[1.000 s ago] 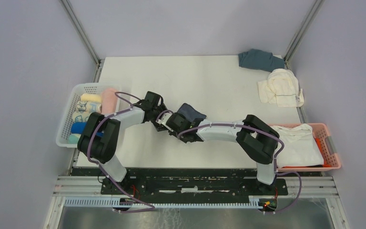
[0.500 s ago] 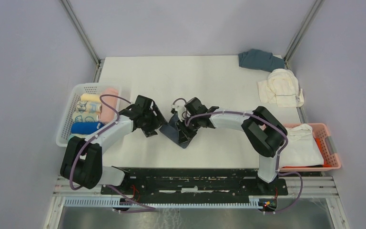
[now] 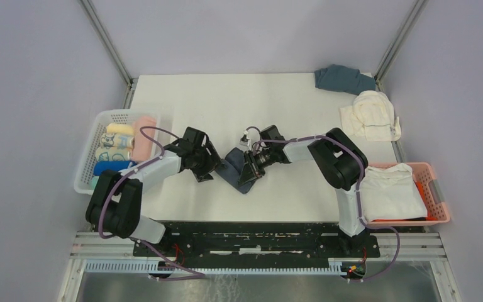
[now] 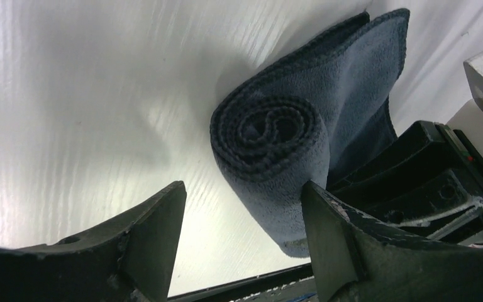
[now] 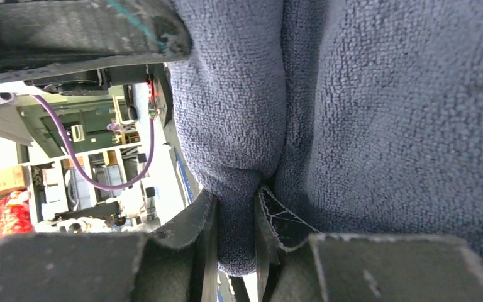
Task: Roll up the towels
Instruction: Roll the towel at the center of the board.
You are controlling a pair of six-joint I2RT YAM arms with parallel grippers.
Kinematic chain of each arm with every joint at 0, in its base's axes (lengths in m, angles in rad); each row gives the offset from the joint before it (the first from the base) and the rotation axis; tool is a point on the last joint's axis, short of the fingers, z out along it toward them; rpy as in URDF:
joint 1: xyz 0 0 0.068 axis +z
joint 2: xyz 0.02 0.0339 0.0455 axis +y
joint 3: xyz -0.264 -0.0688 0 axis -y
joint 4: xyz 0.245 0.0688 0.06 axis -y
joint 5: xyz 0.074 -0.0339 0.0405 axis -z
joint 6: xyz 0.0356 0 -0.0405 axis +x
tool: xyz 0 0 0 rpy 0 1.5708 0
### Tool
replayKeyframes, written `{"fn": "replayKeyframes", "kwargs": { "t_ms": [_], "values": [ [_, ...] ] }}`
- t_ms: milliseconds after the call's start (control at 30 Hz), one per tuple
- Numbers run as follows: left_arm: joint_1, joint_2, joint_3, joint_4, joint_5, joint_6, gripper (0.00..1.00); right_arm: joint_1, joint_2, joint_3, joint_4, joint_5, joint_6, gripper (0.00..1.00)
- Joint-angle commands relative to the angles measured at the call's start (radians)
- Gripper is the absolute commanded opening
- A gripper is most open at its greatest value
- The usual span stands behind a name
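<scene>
White table [image 3: 277,100]: my right gripper [image 5: 236,195] pinches the navy towel [image 3: 231,168]; my left gripper [image 4: 242,189], at its nine o'clock, stands wide.

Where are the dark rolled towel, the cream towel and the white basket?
dark rolled towel [image 4: 267,130]: left wrist view, spiral end.
cream towel [image 3: 371,113]: top view, its middle.
white basket [image 3: 85,160]: top view, left wall.

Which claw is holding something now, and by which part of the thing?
The right claw pinches a fold of the dark navy towel. The left claw is open, holding nothing.
</scene>
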Motion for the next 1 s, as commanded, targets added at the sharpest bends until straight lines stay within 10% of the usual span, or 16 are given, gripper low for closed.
{"fn": "replayKeyframes", "kwargs": {
  "t_ms": [0,567,967],
  "values": [
    [-0.008,0.077,0.052,0.09,0.015,-0.015,0.72,-0.016,0.047,-0.02,-0.006,0.039,0.017,0.21],
    [-0.032,0.271,0.097,0.061,-0.027,0.031,0.63,0.085,-0.389,0.025,-0.383,0.718,-0.298,0.6],
    [-0.036,0.29,0.116,0.048,-0.032,0.034,0.63,0.414,-0.341,0.109,-0.376,1.229,-0.446,0.63]
  ]
}}
